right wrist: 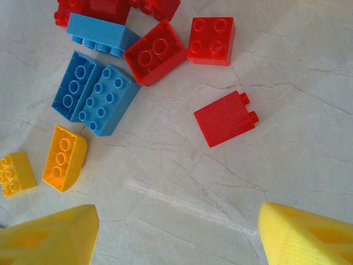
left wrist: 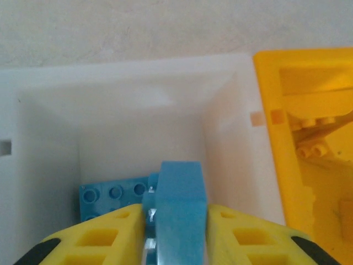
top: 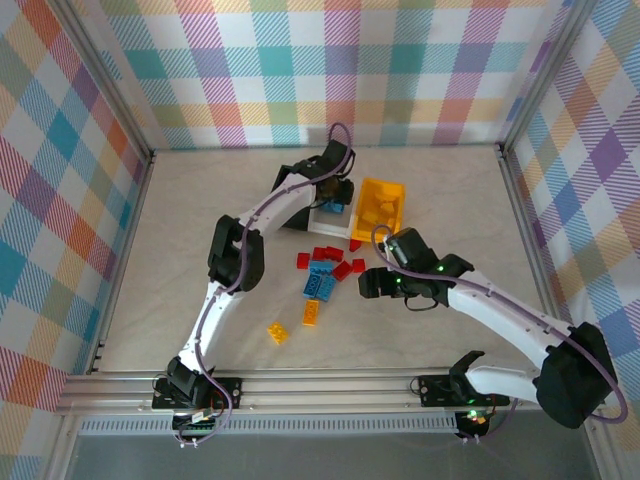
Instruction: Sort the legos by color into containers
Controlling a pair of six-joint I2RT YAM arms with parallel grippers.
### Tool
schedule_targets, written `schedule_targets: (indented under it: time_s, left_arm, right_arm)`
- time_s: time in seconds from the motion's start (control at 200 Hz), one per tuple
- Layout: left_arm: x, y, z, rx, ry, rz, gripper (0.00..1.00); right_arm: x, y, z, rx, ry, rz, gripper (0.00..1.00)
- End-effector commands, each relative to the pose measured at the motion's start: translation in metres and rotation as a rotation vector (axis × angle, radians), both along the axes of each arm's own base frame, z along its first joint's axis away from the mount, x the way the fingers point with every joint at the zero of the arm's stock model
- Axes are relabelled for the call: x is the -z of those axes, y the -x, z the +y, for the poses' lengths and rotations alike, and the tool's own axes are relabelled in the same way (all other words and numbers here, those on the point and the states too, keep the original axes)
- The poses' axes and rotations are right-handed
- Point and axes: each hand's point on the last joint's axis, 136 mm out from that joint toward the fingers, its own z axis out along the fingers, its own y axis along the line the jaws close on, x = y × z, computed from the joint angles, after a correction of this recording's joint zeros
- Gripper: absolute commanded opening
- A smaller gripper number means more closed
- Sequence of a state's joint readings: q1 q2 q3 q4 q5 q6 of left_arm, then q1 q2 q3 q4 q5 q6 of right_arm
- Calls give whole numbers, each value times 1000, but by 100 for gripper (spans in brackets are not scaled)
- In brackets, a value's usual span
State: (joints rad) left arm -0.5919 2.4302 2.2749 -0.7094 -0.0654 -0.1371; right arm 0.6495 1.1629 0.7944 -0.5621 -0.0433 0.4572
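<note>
My left gripper (left wrist: 176, 232) is shut on a blue lego (left wrist: 179, 204), held on edge just above the inside of the white container (left wrist: 138, 110). Another blue lego (left wrist: 110, 196) lies on that container's floor. The yellow-orange container (left wrist: 287, 88) stands right beside it with yellow legos inside. In the top view the left gripper (top: 335, 205) reaches over the white container (top: 322, 225). My right gripper (right wrist: 176, 232) hangs open above bare table. Ahead of it lie a red lego on its side (right wrist: 225, 118), several more red ones (right wrist: 209, 40), three blue legos (right wrist: 94, 94) and two yellow ones (right wrist: 65, 157).
The loose pile (top: 325, 270) sits mid-table between the arms. Two yellow legos (top: 311, 312) (top: 278, 333) lie nearer the front. Checked walls and metal rails (top: 520, 200) enclose the table. Bare table stretches to the left and back.
</note>
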Motion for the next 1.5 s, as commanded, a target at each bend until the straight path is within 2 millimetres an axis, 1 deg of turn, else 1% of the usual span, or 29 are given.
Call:
schedule_targets:
  time_s: [0.0,0.115,0.19,0.215,0.245,0.29,0.3,0.31,0.32,0.39,0.43,0.44,0.46,0.465,0.49,0.51,0.605,0.695,0.815,0.9,1.03,1.175,1.315,1.405,1.5]
  left_arm:
    - [-8,2,2,13,6,16,40]
    - [-18,8,4,17,21,15,46]
    - [-35,14,6,19,46,-7,47]
    - [-38,18,7,21,50,-8,48]
    - [-46,23,10,22,59,-16,50]
    - [-57,33,13,28,67,-25,52]
    - [-56,35,15,28,64,-23,53]
    - [-63,37,15,30,69,-32,54]
    - [-62,40,16,31,67,-29,54]
    - [-76,63,28,30,66,-35,59]
    - [-78,77,37,27,66,-29,60]
    - [-75,80,38,25,64,-22,61]
    - [-80,87,43,22,68,-25,61]
    - [-77,89,44,21,65,-19,61]
    - [-76,98,50,17,65,-6,62]
    - [-78,105,55,12,65,-3,62]
    - [-64,140,78,-6,41,54,62]
    - [-52,169,97,-20,3,83,62]
    - [-43,200,110,-14,22,118,62]
    - [-33,216,114,-8,29,143,62]
    - [-9,229,116,-1,23,189,62]
    - [16,241,103,34,55,259,61]
    - [31,242,93,38,77,288,62]
    - [36,240,89,38,78,298,62]
    - [43,236,84,42,73,310,64]
  right_arm:
    - [-3,6,2,-8,-18,6,76]
    - [-5,5,4,-5,-27,5,76]
    - [-5,5,4,-6,-29,4,76]
    - [-6,5,5,-7,-30,3,76]
    - [-6,5,5,-7,-30,1,76]
    - [-4,5,5,-7,-25,6,76]
    - [-3,5,5,-8,-24,8,76]
    - [-3,5,5,-9,-24,9,76]
    - [-2,5,5,-10,-22,11,76]
    - [2,7,9,-26,-20,24,76]
    - [5,8,13,-36,-18,34,76]
    - [6,9,14,-40,-17,36,76]
    - [7,9,15,-46,-14,38,76]
    - [7,9,16,-47,-14,39,76]
    - [10,11,18,-56,-8,43,76]
    - [11,11,20,-62,-3,44,76]
    - [15,11,28,-77,1,44,76]
    - [15,10,33,-81,-16,41,76]
    - [14,8,36,-84,-26,38,76]
    - [15,8,36,-83,-27,39,76]
    - [14,9,36,-83,-32,38,76]
    - [14,8,36,-80,-32,38,76]
    - [16,9,35,-75,-30,42,76]
    - [17,10,34,-73,-31,41,76]
    - [18,10,33,-71,-26,41,76]
